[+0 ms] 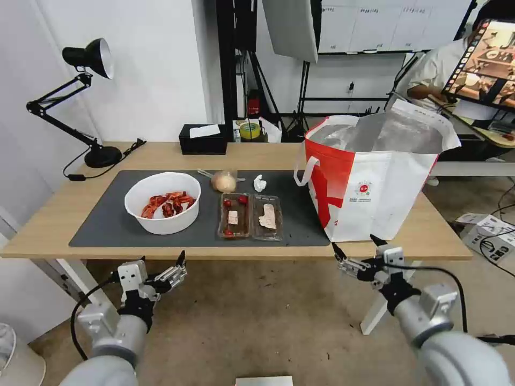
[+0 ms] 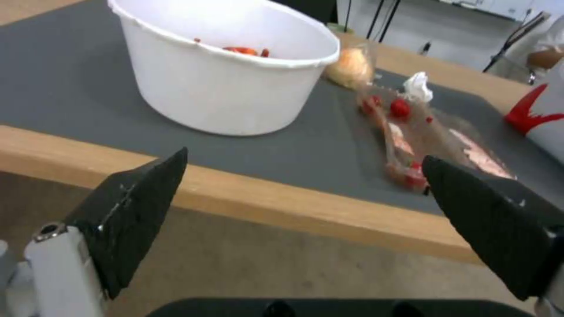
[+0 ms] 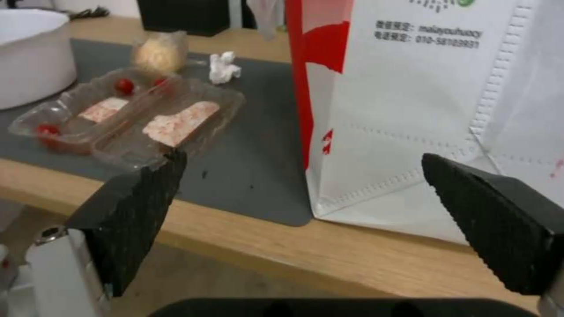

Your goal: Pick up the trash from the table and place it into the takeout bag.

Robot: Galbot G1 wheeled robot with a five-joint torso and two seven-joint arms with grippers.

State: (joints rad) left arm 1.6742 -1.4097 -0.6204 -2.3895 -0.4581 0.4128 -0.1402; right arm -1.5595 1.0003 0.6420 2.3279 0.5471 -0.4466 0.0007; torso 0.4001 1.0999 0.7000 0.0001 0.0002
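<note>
The trash lies on the table's (image 1: pixel 51 217) dark grey mat: a white bowl of red crayfish shells (image 1: pixel 162 201) (image 2: pixel 223 83), a clear hinged tray with red scraps (image 1: pixel 249 215) (image 2: pixel 411 136) (image 3: pixel 132 119), a clear bag with a tan lump (image 1: pixel 223 181) (image 3: pixel 157 53) and a crumpled white tissue (image 1: pixel 259 183) (image 3: pixel 223 67). On the table's right end the white-and-red takeout bag (image 1: pixel 375 177) (image 3: pixel 411 110) stands open, foil lining showing. My left gripper (image 1: pixel 162 261) (image 2: pixel 304 156) hangs open and holds nothing, just off the front edge before the bowl. My right gripper (image 1: pixel 355 244) (image 3: pixel 302 156), also open, is in front of the edge near the bag's front corner.
A black desk lamp (image 1: pixel 88 107) stands at the table's back left. A black tissue box (image 1: pixel 203 139) and a tape roll (image 1: pixel 250 130) sit at the back edge. Bare floor lies under both arms. Boxes and cables (image 1: pixel 491 230) lie on the floor to the right.
</note>
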